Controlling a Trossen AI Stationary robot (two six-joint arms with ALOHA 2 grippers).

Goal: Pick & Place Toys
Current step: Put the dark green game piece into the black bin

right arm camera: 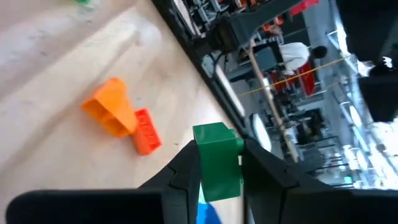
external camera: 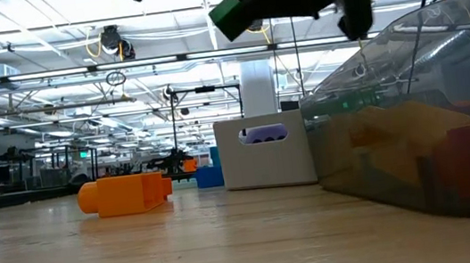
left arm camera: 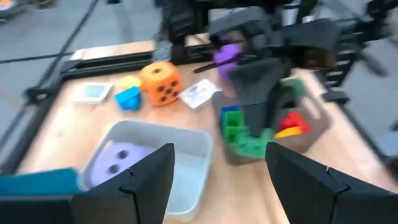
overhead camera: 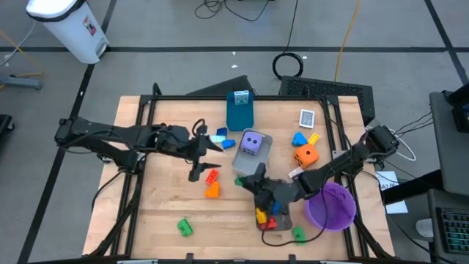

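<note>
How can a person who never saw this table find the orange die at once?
Start at the purple round bowl near the table's right front. Just behind it, beside a blue brick, sits the orange die. It alone is an orange cube with dark dots; the purple die lies in a grey tray.

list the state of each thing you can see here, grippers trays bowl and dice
left gripper: open, holding nothing
right gripper: shut on green brick, raised
purple die: lying in grey tray
orange die: loose on the table
second grey tray: holds red and yellow bricks
purple bowl: upright, contents unclear
</note>
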